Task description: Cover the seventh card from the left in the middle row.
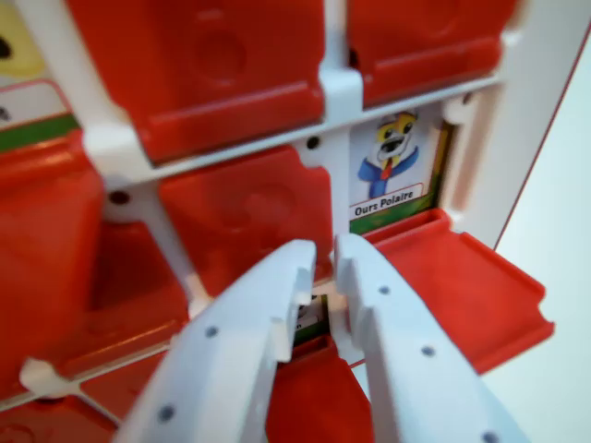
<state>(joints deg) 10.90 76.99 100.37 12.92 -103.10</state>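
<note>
Closest to the lens, the gripper (321, 268) pointed up the board with its two white jaws parted by only a narrow gap and nothing held between them. Just under the tips a sliver of another card (309, 318) showed, too little to read. Beyond the tips, towards the wrist view's right, the red flap (462, 286) lay folded down and open, and directly above it stood the uncovered card (399, 166), a cartoon polar bear labelled "Ours Polaire", beside the white frame (480, 175) at the board's edge. Farther off, most other red doors (203, 74) in sight were shut. Judging by this, the tips ought to slide right under the flap's free lip, then lift it gently until it snapped upright over the bear.
</note>
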